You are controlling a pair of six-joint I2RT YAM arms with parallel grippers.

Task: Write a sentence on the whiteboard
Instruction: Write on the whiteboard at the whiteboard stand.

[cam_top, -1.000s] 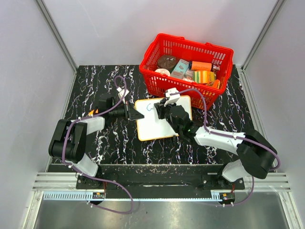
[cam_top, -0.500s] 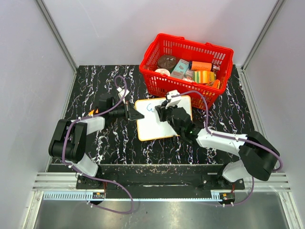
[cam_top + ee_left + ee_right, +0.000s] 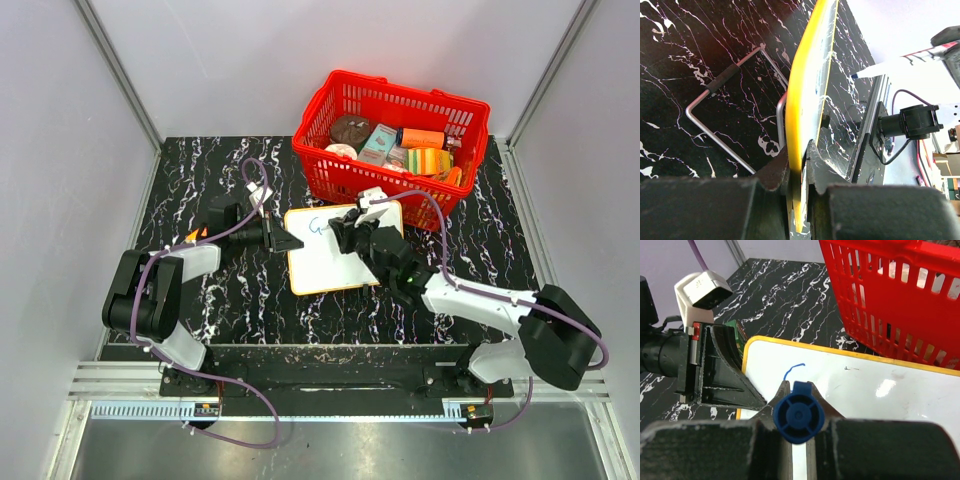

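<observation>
On black marbled table [image 3: 200,170], pale walls [image 3: 250,60] around: left jaws clamp whiteboard [image 3: 322,265] rim; right jaws clamp blue marker [image 3: 799,417].

The whiteboard [image 3: 322,265], white with a thin yellow-orange rim, sits just in front of the red basket [image 3: 335,178]; the sentence [image 3: 318,226] is a few blue strokes along its basket-side edge, left end.

Quantities: one flat white rectangular whiteboard [image 3: 322,268] with a yellow-orange rim; one red plastic mesh basket [image 3: 410,92]; one blue marker [image 3: 799,418]; one black marbled desk [image 3: 220,170]; two claws: left claw [image 3: 799,160], right claw [image 3: 799,390].
</observation>
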